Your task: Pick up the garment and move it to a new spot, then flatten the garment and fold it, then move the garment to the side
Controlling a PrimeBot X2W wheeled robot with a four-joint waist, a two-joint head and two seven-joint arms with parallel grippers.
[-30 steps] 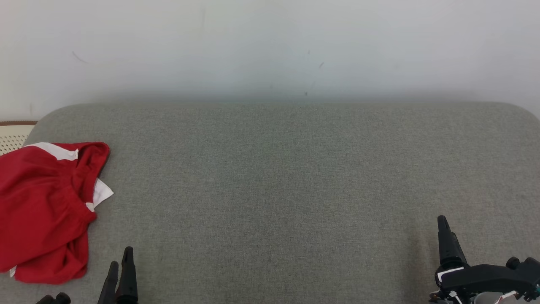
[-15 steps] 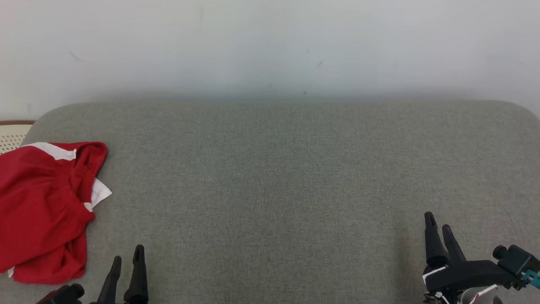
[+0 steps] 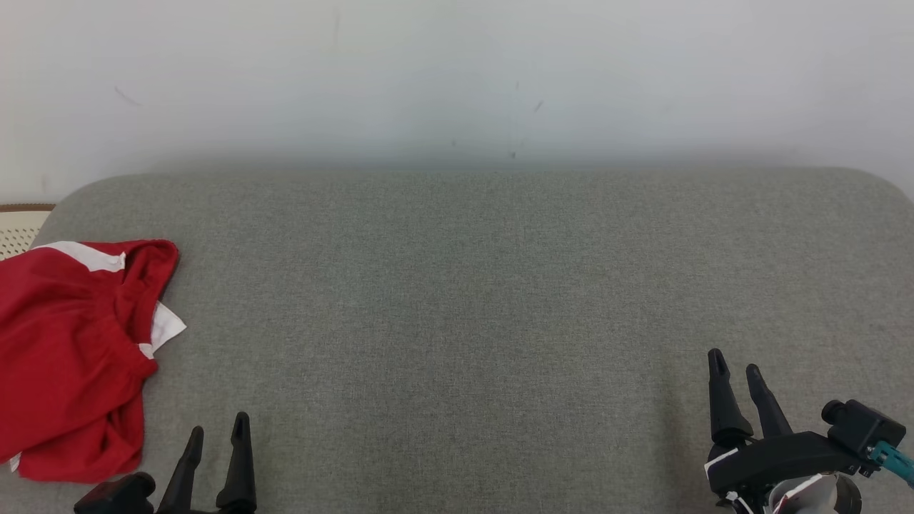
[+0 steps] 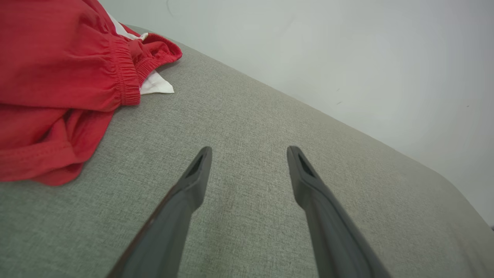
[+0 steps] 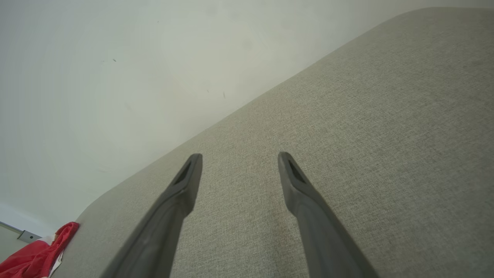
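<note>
The garment (image 3: 68,357) is a crumpled pair of red shorts with white trim and an elastic waistband, lying at the left end of the grey cushion (image 3: 464,300). It fills the upper left of the left wrist view as red cloth (image 4: 58,85), and a corner of it (image 5: 34,258) peeks in at the lower left of the right wrist view. My left gripper (image 3: 218,427) is open and empty, just right of the garment's near edge. My right gripper (image 3: 735,363) is open and empty near the cushion's front right.
A pale wall (image 3: 457,78) runs behind the cushion. A woven cream surface with a brown rim (image 3: 18,221) shows past the cushion's left end. Bare grey fabric stretches between the two grippers.
Both grippers have risen a little into the head view and turned so both fingers show apart; the right one has shifted left. The garment lies as before.
</note>
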